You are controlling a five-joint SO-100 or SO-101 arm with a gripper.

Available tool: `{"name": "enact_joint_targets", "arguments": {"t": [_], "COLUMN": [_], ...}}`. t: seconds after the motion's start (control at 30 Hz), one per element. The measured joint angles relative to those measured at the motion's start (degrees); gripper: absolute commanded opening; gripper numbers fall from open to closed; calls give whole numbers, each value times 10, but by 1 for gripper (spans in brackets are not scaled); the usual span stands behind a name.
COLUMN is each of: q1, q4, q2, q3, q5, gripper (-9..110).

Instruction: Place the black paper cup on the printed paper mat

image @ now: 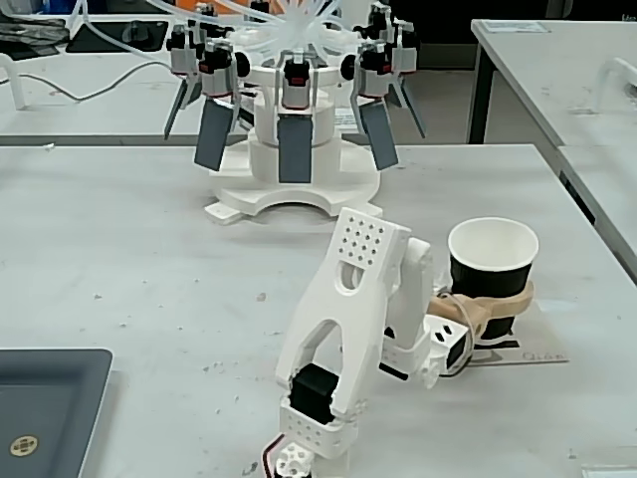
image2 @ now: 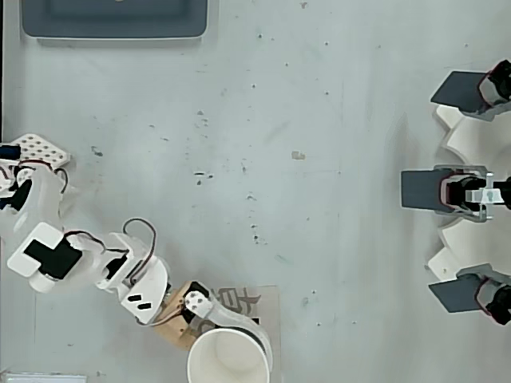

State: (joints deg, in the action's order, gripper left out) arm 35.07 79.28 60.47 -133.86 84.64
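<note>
The black paper cup (image: 488,271) stands upright with its white inside showing (image2: 230,363). It is over the left part of the printed paper mat (image: 542,341), at the bottom edge of the overhead view. Whether its base touches the mat I cannot tell. My gripper (image: 495,299) is shut on the cup, a tan finger and a white finger wrapped round its lower wall. In the overhead view the gripper (image2: 238,341) reaches in from the left, and the mat (image2: 270,309) shows a grey character and part of a black bar beside the cup.
A white fixture with several hanging dark panels (image: 289,129) stands at the back of the table, at the right edge (image2: 467,191) of the overhead view. A dark grey tray (image: 50,398) lies front left, top left (image2: 116,20) from above. The table's right edge (image: 587,239) is near the cup.
</note>
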Motion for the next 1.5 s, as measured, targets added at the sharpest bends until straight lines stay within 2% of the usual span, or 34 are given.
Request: {"name": "enact_joint_targets", "arguments": {"t": [0.27, 0.37, 1.13, 1.3, 1.5], "q1": [0, 0, 54, 58, 67], "q4": [1, 1, -42, -42, -42], "q2": [-7, -7, 13, 62, 132], "q3": [3, 3, 1, -52, -113], "q5": [-1, -1, -1, 2, 10], "gripper": [6, 10, 65, 68, 65]}}
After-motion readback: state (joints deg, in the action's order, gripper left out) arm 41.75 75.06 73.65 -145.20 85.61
